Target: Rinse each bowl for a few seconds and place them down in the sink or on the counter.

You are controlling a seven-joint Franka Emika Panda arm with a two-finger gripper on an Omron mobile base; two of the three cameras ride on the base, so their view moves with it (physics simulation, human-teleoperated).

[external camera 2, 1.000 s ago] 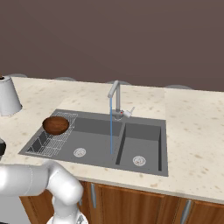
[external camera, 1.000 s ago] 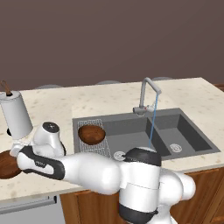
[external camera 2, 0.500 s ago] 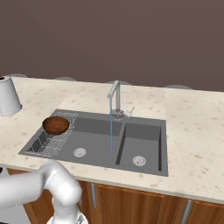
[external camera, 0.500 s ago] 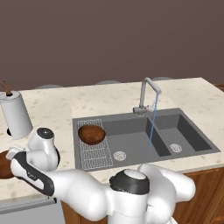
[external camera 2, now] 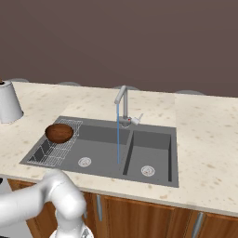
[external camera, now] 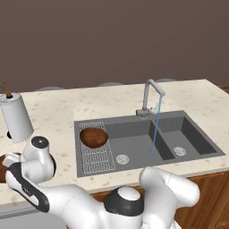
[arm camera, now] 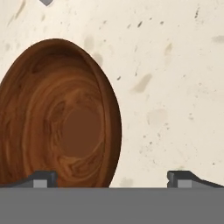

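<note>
One dark wooden bowl (external camera: 93,136) (external camera 2: 59,132) rests upright on the wire grid at the left end of the sink (external camera: 134,129) (external camera 2: 153,139). The other bowl (arm camera: 61,118) (external camera: 5,167) lies on the beige counter (arm camera: 175,65) at the far left, partly hidden by my arm. My gripper (arm camera: 113,180) hangs open right over it. The left fingertip (arm camera: 41,179) is above the bowl's inside and the right fingertip (arm camera: 183,179) is above bare counter. Nothing is held.
Water runs in a thin stream (external camera: 154,134) (external camera 2: 117,135) from the curved grey faucet (external camera: 150,96) (external camera 2: 122,104) into the left basin. A tall white cylinder with a brown stick (external camera: 15,117) (external camera 2: 8,102) stands on the counter behind the left bowl.
My arm has swung lower and further left over the counter bowl. Both bowls stay where they were and the water keeps running.
</note>
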